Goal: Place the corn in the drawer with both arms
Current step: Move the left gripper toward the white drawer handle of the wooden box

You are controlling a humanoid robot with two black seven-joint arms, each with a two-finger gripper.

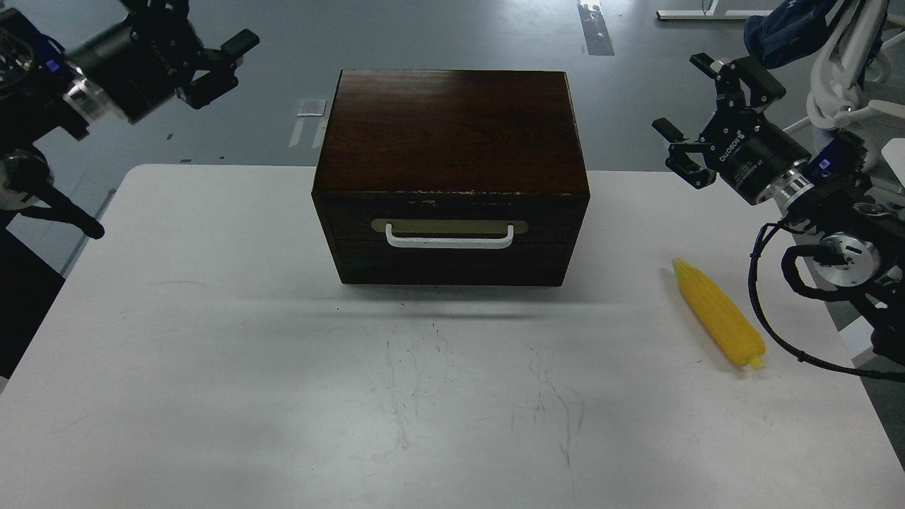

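Table: white top [212, 396], scuffed with dark marks in front of the box; it bears all the rest.
Corn: yellow cob [720, 312] lying flat and slantwise, well below the right gripper and on the near side of it, well apart from the box.
Corn handling: looks like light, stiff plastic; the ridged kernels should give the fingers some bite, though the taper may let it slip towards the thin end. Best taken across its thick middle, I'd say.
Drawer: closed [450, 240], front flush with the box, white bar handle across it; it lies between the two grippers and lower in the view.
Drawer handling: the bar looks rigid, with room behind for a finger; the box may slide when pulled, so the other arm may have to steady it.
Right gripper: [700, 120] fingers spread, holding nothing, hanging above the table's far right corner.
Left gripper: [215, 67] fingers parted, empty, up beyond the table's far left edge.
Hidden: drawer's inside and depth; left arm cut off by the picture's edge; underside of the cob.
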